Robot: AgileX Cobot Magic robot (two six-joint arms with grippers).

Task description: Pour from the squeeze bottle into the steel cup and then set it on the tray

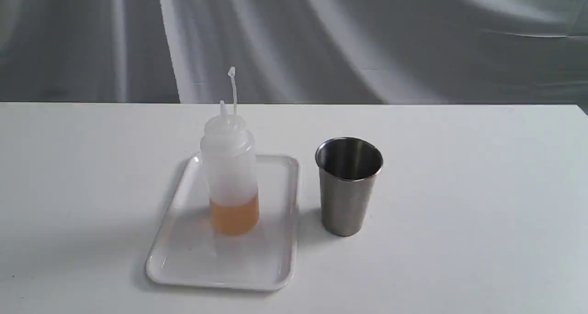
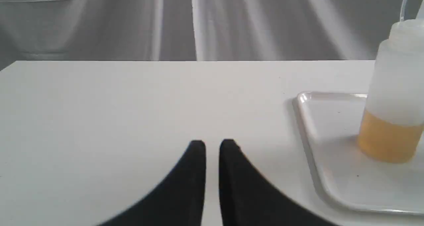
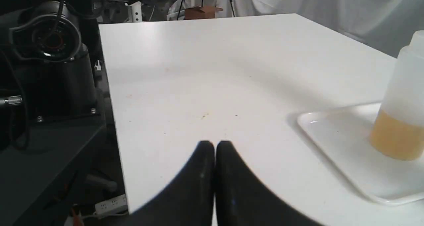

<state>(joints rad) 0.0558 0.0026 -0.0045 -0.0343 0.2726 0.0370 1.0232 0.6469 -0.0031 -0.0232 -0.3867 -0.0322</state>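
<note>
The squeeze bottle [image 1: 229, 176] stands upright on the white tray [image 1: 271, 270], frosted, with amber liquid in its lower part and its cap strap sticking up. Just right of the tray, on the table, the steel cup [image 1: 348, 190] is upright. Neither gripper appears in the exterior view. My left gripper [image 2: 212, 143] hovers over bare table with its black fingers almost together and nothing between them; the bottle [image 2: 394, 120] and tray [image 2: 331, 120] lie off to one side. My right gripper [image 3: 215, 143] is shut and empty, apart from the bottle [image 3: 400, 120] and tray [image 3: 331, 136].
A grey draped curtain [image 1: 321, 38] hangs behind the table's far edge. In the right wrist view the table's side edge [image 3: 112, 103] drops off beside a black arm base [image 3: 49, 54], with a power strip [image 3: 109, 204] on the floor.
</note>
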